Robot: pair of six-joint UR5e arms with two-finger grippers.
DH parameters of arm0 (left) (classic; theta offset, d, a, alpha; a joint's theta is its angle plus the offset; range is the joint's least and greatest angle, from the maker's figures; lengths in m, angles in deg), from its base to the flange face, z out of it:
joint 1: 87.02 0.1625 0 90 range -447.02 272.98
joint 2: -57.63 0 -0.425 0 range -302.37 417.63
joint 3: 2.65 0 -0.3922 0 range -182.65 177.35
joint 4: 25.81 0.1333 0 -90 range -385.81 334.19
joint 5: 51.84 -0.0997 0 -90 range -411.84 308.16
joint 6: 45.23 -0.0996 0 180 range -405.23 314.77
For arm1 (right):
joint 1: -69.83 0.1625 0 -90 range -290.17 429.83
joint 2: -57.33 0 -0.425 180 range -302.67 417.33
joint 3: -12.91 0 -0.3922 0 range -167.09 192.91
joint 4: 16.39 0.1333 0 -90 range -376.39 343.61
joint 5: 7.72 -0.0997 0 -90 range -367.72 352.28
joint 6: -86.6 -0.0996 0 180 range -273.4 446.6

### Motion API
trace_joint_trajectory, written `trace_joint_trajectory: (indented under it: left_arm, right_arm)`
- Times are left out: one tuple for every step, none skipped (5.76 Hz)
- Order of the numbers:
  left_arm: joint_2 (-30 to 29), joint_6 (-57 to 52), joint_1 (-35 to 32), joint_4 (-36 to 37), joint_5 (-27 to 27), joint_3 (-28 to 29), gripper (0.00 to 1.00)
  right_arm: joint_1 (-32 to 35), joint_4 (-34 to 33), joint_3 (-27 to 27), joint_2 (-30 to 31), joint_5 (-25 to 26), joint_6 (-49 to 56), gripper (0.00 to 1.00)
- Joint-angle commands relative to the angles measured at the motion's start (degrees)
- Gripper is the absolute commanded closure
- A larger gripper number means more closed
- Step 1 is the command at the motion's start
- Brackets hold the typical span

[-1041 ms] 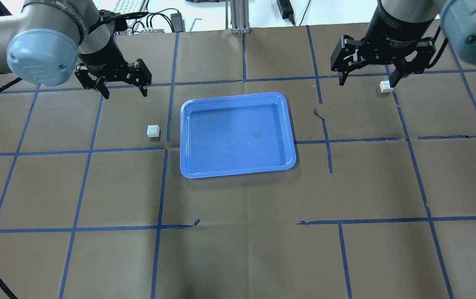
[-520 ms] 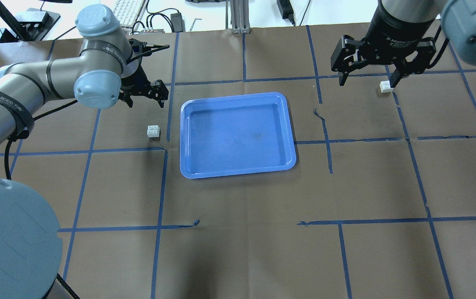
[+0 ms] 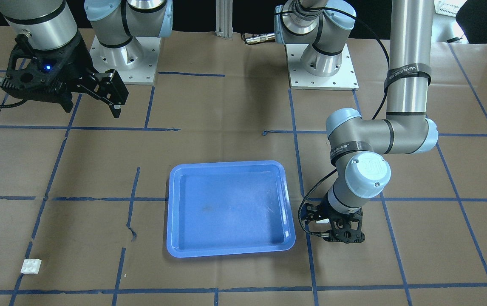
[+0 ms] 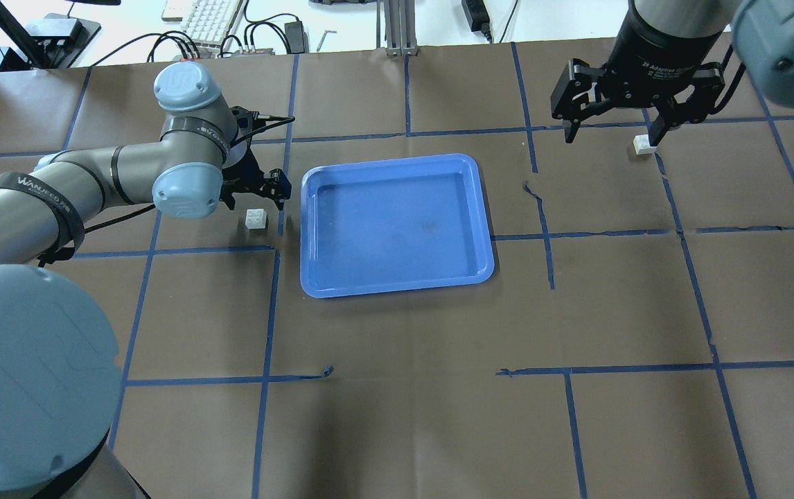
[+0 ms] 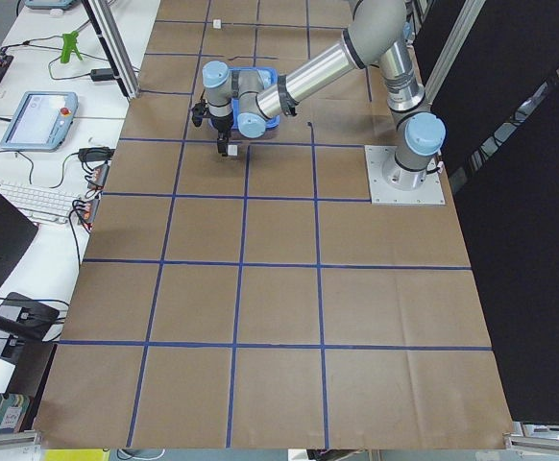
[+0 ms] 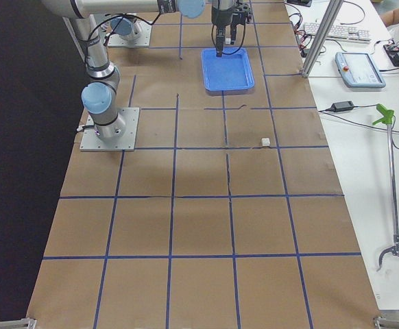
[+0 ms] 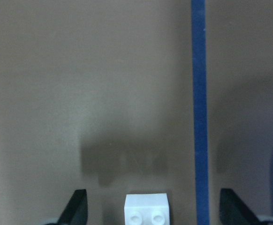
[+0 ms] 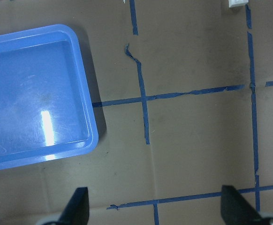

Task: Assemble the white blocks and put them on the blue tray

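Note:
One white block (image 4: 256,219) lies on the brown paper just left of the blue tray (image 4: 397,225). My left gripper (image 4: 253,195) is open and low over the table, right beside this block on its far side. In the left wrist view the block (image 7: 146,208) sits at the bottom edge between the open fingers (image 7: 78,206). The second white block (image 4: 641,144) lies far to the right. My right gripper (image 4: 612,132) hangs open and empty above the table, not over that block. The tray (image 3: 226,208) holds nothing.
Blue tape lines grid the brown paper. Both arm bases (image 3: 320,63) stand at the robot's side of the table. The right wrist view shows the tray's corner (image 8: 33,93) and the second block (image 8: 238,3) at the top edge.
My left arm has swung down and toward the tray, bringing its open gripper close to the left white block. The right arm and both blocks have not moved.

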Motion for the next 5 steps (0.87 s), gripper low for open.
trace_joint_trajectory:
  left_arm:
    - [0.8, 0.0, -0.1, -0.3, 0.0, -0.5, 0.32]
    - [0.7, 0.2, 0.0, -0.4, -0.1, -1.0, 0.45]
    - [0.7, 0.0, 0.0, -0.3, 0.0, -1.7, 0.70]
    - [0.8, -0.2, 0.0, -0.3, 0.0, -1.7, 0.81]
    - [1.5, -0.4, 0.1, -0.7, -0.2, -0.7, 0.94]
  right_arm:
    - [-0.3, 0.0, 0.0, -0.1, 0.1, 2.2, 0.00]
    - [-0.5, -0.9, 0.0, -0.3, 0.2, 9.4, 0.00]
    - [-1.6, -1.0, 0.0, -0.8, 0.1, 17.6, 0.00]
    - [-3.7, -1.0, 0.0, -2.0, -0.3, 28.8, 0.00]
    - [-6.8, -1.1, 0.0, -2.8, -0.5, 42.7, 0.00]
